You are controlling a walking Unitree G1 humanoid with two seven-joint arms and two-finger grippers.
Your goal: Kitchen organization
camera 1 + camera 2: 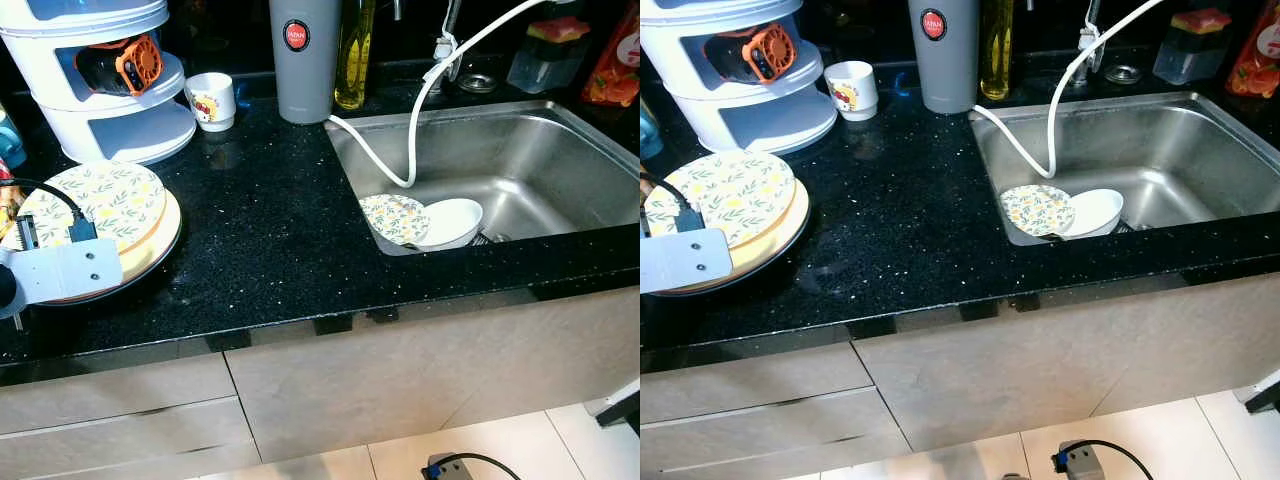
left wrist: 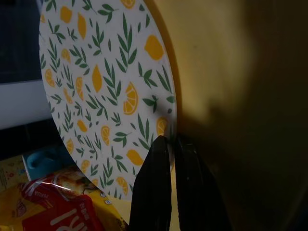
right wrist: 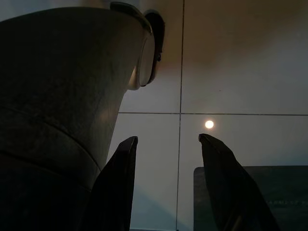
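Note:
A lemon-and-leaf patterned plate lies on top of a yellow plate on the black countertop at the left. My left wrist rests over the near edge of this stack. In the left wrist view my left gripper is shut on the rim of the patterned plate. A smaller patterned plate and a white dish lean in the near left corner of the steel sink. My right gripper hangs open over the tiled floor, beside a person's leg.
A white tiered rack stands at the back left, with a small cup, a grey flask and an oil bottle along the back. A white hose loops into the sink. Snack packets lie beside the plates.

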